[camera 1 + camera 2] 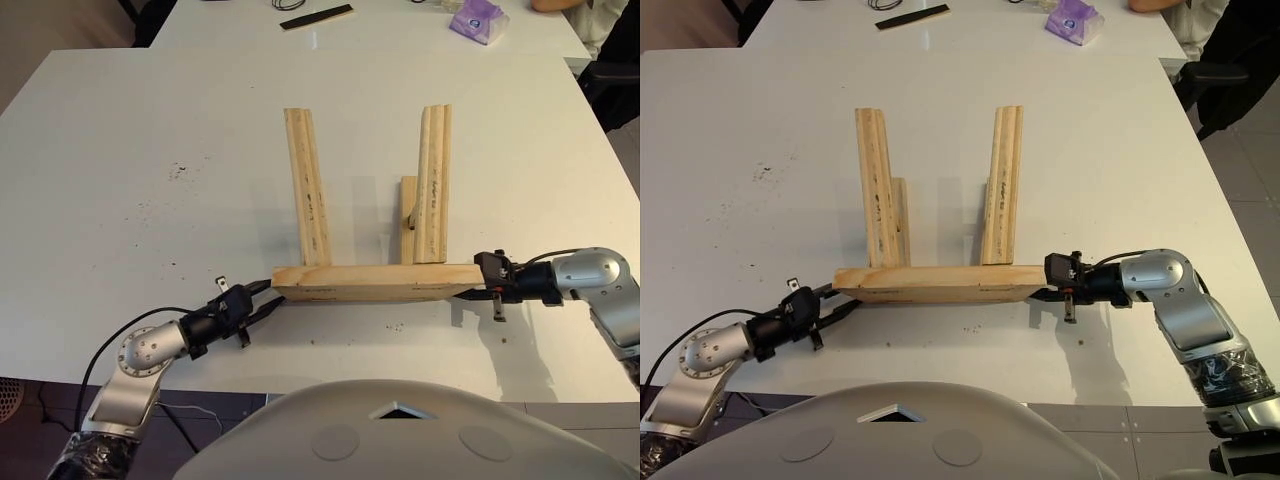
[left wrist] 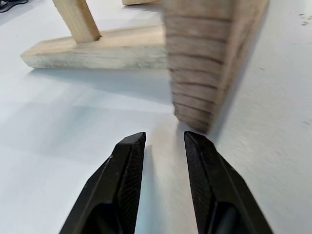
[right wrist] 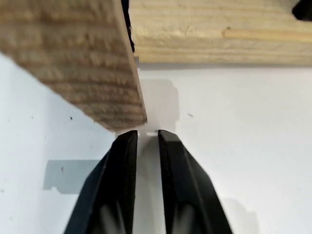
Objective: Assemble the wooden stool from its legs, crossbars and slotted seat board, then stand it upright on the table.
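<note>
- White tabletop [image 1: 150,200]: stool [image 1: 310,200] on its side, legs [image 1: 434,180] toward 12 o'clock
- Left claw [image 2: 165,139] released at seat board's [image 1: 375,282] 9 o'clock end
- Right claw [image 3: 147,134] slightly parted, empty, at its 3 o'clock end

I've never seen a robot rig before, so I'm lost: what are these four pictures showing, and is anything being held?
This is a humanoid robot with two arms, each ending in a two-fingered pincer. The two wide pictures come from a camera on its head, looking down over the white table. The two close-ups come from cameras on its wrists, looking along the black fingers. On the table a wooden stool lies on its side: the seat board stands on edge nearest the robot, and the legs point away. The left pincer sits at one end of the board, the right pincer at the other. Both are open with nothing between their fingers, so nothing is held.
</note>
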Controlling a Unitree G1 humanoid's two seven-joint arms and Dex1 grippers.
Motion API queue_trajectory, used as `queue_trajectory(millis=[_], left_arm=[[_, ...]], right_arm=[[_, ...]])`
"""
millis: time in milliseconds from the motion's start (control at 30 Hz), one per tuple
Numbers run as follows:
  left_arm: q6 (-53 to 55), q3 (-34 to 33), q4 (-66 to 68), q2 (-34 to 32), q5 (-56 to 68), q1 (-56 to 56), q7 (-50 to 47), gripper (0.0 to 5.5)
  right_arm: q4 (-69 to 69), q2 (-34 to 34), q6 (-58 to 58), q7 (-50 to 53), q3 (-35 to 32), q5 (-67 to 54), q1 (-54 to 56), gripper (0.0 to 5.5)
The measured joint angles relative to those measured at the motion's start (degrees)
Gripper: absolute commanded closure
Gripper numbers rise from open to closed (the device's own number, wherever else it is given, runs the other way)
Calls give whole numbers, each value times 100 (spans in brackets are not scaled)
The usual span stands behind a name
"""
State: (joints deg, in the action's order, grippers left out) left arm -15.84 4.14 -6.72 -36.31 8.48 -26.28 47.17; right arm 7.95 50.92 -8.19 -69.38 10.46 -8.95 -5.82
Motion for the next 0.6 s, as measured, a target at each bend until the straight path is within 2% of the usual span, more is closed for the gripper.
queue_trajectory(millis=[67,300,600], left_arm=[[189,21,-155,-6,-52,35,-112,403],[896,8,-1088,-209,-50,-499,-245,403],[2469,-1052,-2898,-378,1079,-1312,-664,403]], right_arm=[[139,17,-135,28,26,14,-25,548],[895,235,-855,55,-213,-154,-478,548],[2426,561,-2273,135,-1817,-1738,-669,548]])
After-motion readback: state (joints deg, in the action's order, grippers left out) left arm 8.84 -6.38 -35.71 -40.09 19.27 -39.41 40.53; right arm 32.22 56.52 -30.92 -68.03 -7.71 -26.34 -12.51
